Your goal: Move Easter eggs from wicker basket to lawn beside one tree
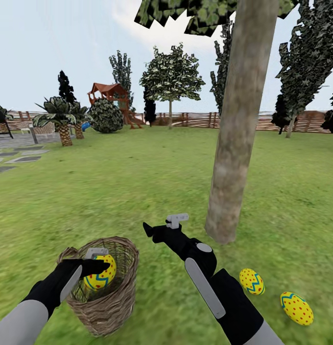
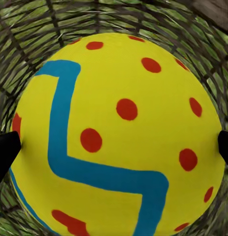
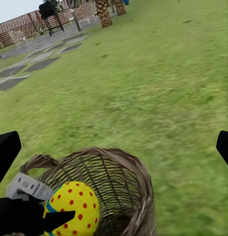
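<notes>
the broad green slightly patchy lawn (image 1: 137, 182) fills the ground of the fenced garden, with a brown horizontal-slat wooden fence (image 1: 195, 120) along the far edge and grey paved slabs (image 1: 17, 158) at about 9 o'clock in the head view. the tall tree with a thick mottled grey-tan trunk (image 1: 238, 124) rises from the grass at roughly 1 o'clock of the robot, its blocky green leaves high at the top edge. a red-roofed wooden play structure (image 1: 111, 98) stands far off at 11 o'clock, with a short scaly-trunked palm (image 1: 65, 120) to its 9 o'clock side.

the small round brown wicker basket (image 1: 111, 292) sits on the grass at 7 o'clock of the trunk's base. the black left gripper (image 1: 92, 268) reaches into it, its fingers (image 2: 5, 152) pinching one yellow egg with red dots and blue zigzag stripes (image 1: 100, 273) at opposite sides, the egg sitting at the basket's rim level. the black right gripper (image 1: 161, 227) hangs over bare grass between basket and trunk, fingers (image 3: 5, 152) spread wide with nothing between them.

two more yellow dotted eggs lie on the grass at 5 o'clock of the trunk's base: the nearer egg (image 1: 252, 281) just beside the right forearm, the outer egg (image 1: 296, 308) near it at its 4 o'clock.
</notes>
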### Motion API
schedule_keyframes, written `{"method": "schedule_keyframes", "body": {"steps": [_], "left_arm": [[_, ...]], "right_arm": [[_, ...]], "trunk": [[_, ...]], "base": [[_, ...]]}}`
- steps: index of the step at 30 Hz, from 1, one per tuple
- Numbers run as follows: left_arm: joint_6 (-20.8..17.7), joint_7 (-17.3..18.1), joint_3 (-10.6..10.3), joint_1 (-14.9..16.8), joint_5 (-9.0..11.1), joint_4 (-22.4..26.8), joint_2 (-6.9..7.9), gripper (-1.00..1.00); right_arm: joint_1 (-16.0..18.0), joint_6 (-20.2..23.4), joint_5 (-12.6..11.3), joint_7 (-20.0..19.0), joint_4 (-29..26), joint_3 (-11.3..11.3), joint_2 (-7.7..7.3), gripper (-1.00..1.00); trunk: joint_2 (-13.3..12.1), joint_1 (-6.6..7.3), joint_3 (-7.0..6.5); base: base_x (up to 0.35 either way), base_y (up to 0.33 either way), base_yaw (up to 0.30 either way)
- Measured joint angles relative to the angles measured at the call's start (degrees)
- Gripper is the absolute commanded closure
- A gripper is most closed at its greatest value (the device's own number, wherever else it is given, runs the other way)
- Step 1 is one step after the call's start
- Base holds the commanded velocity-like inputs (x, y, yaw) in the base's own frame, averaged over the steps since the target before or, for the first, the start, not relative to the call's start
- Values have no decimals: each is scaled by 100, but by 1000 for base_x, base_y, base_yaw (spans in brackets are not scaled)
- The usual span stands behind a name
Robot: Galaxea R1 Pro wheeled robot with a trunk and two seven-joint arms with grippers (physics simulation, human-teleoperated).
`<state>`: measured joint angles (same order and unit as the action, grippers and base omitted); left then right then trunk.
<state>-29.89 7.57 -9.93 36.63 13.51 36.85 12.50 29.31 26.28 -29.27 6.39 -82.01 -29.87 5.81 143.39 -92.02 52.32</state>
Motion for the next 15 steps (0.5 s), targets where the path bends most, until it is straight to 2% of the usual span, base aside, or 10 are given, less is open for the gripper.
{"method": "schedule_keyframes", "body": {"steps": [8, 13, 15], "left_arm": [[-1, -6, -1, -22, 4, 283, 34, 100], [-1, -6, 4, -27, 5, 321, 35, 100], [-1, -6, 4, -27, 5, 323, 35, 100]], "right_arm": [[0, 0, 7, 0, 0, -28, 0, -100], [0, 0, 7, -1, 0, -29, 0, -100], [0, 0, 8, 0, 0, -29, 0, -100]], "trunk": [[-11, 20, -177], [-18, 31, -288], [-97, 76, -324]], "base": [[-1, 0, 0], [-145, 0, 0], [-49, 0, 0]]}}
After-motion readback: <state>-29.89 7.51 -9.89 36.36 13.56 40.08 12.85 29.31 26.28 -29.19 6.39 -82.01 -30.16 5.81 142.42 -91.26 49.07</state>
